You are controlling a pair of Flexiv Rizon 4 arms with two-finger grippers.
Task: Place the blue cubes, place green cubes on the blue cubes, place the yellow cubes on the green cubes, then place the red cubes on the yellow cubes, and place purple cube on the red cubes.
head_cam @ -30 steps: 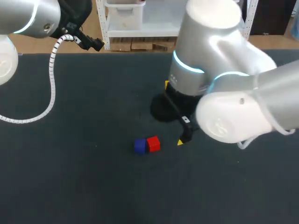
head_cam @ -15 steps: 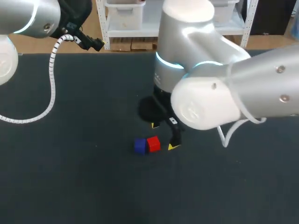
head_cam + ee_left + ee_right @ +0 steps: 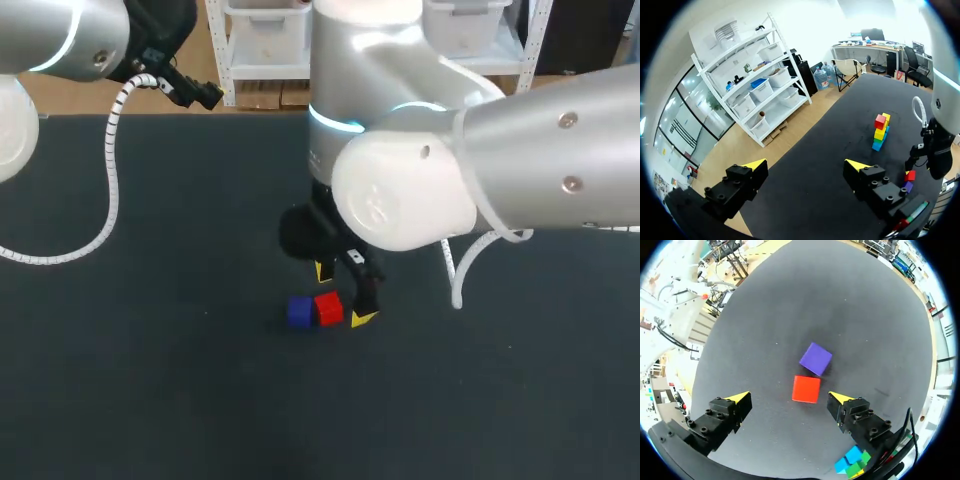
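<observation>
Right wrist view: right gripper [image 3: 789, 397] spread wide over the red cube [image 3: 806, 389], purple cube [image 3: 815, 359] right beside it; left gripper [image 3: 806, 164] spread too, holding nothing.

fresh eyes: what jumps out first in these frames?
The bulky right arm fills the middle of the head view. Its open right gripper hangs over a red cube, one finger to each side, with a purple cube right beside the red one. Farther off, the left wrist view shows a small tower of coloured cubes.
</observation>
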